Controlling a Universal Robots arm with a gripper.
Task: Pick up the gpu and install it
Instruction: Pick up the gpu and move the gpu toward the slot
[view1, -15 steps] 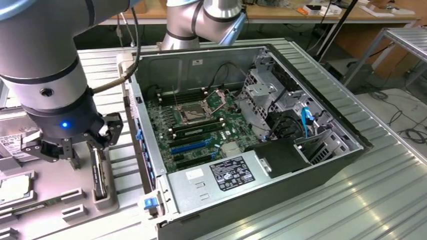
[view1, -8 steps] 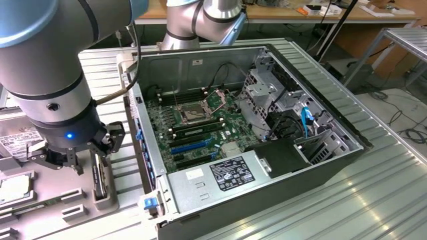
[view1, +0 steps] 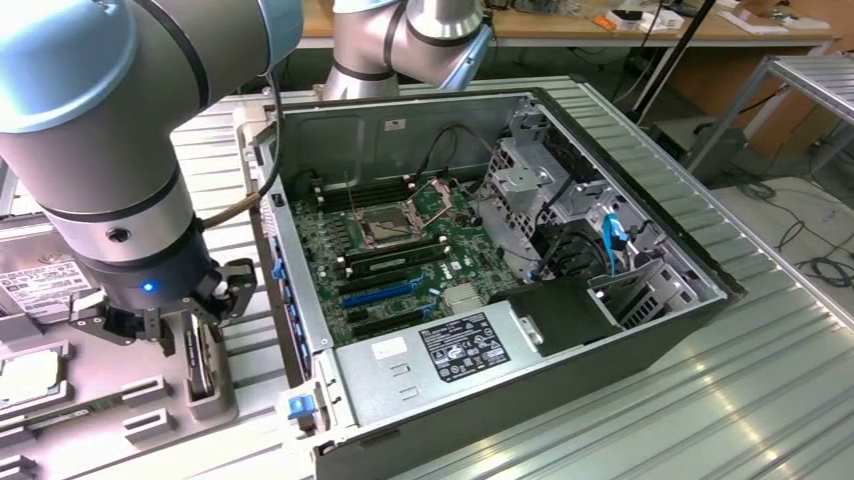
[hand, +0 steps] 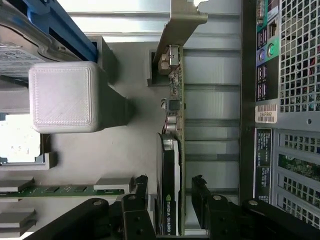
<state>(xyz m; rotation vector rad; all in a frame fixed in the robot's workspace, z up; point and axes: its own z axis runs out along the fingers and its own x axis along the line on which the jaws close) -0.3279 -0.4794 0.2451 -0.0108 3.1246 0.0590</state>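
**Straddling the graphics card, gripping nothing**

At the exterior view's left, the arm (view1: 114, 190), poised over a gray tray (view1: 100, 395) on the counter (view1: 747, 400). Upright on edge in a slot of that tray, the graphics card (hand: 169, 165), silver bracket (hand: 181, 25) at one end. On either side of the card's cooler end, the fingers (hand: 141, 192), held apart, each just beside a face with a thin gap showing, clamped on nothing. Further to the exterior view's right, the open computer case (view1: 387, 140), motherboard (view1: 400, 240) exposed.
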